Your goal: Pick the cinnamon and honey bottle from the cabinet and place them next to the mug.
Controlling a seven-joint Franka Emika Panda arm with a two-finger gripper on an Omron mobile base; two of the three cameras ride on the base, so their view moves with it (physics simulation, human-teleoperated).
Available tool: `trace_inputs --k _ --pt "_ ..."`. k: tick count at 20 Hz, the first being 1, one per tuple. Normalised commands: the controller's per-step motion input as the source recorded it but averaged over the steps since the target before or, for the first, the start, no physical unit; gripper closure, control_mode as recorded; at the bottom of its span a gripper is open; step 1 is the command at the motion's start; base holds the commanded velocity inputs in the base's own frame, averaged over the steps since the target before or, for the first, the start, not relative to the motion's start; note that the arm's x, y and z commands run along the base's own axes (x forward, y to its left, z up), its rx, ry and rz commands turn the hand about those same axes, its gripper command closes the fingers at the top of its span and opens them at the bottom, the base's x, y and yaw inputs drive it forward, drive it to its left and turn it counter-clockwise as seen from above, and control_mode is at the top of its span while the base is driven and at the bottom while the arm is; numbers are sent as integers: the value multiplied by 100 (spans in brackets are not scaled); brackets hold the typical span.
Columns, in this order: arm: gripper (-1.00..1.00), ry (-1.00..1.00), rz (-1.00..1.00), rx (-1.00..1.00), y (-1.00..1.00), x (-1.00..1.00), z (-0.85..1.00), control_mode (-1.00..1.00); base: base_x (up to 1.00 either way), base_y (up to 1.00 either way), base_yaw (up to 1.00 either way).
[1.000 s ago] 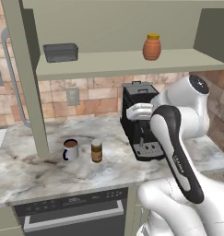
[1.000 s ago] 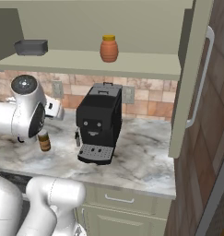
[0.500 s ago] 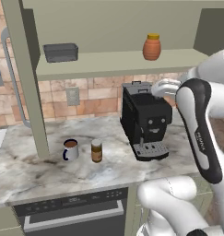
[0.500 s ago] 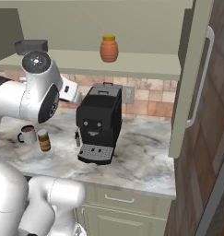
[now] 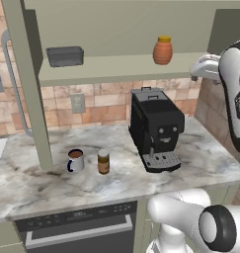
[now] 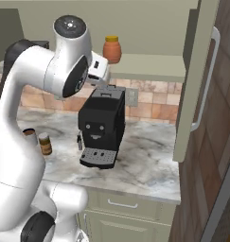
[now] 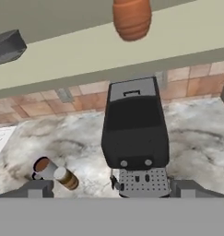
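Observation:
The orange honey bottle (image 5: pixel 162 50) (image 6: pixel 112 49) (image 7: pixel 132 18) with its yellow cap stands upright on the cabinet's shelf board (image 5: pixel 116 68). Down on the counter the slim brown cinnamon jar (image 5: pixel 103 161) (image 6: pixel 45 143) (image 7: pixel 67 179) stands just right of the white mug (image 5: pixel 75 160) (image 7: pixel 44 168) with dark liquid. My gripper (image 5: pixel 194 74) (image 6: pixel 101 84) (image 7: pixel 112 189) hangs at shelf height, in front of the shelf and right of the bottle in the left base view, apart from it. It is open and holds nothing; its fingertips (image 7: pixel 37 188) stand wide apart.
A black coffee machine (image 5: pixel 156 129) (image 6: pixel 101 126) (image 7: pixel 134 133) stands on the marble counter below the hand. A dark flat tray (image 5: pixel 65 56) (image 7: pixel 7 46) lies at the shelf's left end. The cabinet's open door hangs above the counter left of the mug.
The arm has swung up from near the top of the coffee machine to shelf height, carrying the open hand toward the honey bottle. Mug, cinnamon and bottle have stayed where they were.

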Motion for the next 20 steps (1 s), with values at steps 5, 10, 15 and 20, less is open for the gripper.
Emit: trace_inputs --k 5,10,15,20 --pt "-100 0 4 -3 -18 81 -8 -100 0 0 0" --pt "-100 -5 6 -2 -2 72 -6 -100 0 0 0" --pt "-100 -16 5 0 0 17 0 -100 0 0 0" --pt "-100 -16 2 0 0 2 -5 -100 0 0 0"
